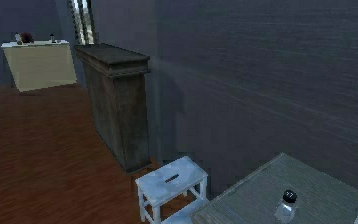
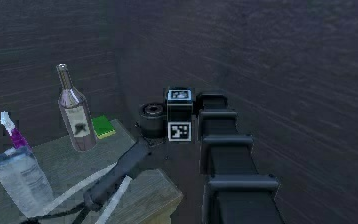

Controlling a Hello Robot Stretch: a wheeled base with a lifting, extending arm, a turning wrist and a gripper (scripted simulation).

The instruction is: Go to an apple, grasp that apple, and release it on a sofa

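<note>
The jaws sit mid-frame in the arm side view, at the far edge of the worktop [image 2: 97, 150]. I cannot tell whether they hold anything. Just left of them, a small green thing [image 2: 107, 127] lies beside a wine bottle [image 2: 75, 115].

a: where's the arm [image 2: 232, 170]?
b: it's a dark bar rising from the arm side view's bottom edge, right of middle, stretched out.
a: and the gripper [image 2: 147, 122]?
b: just left of the two white markers [image 2: 180, 130] at the arm's end. can't tell whether it holds anything.
</note>
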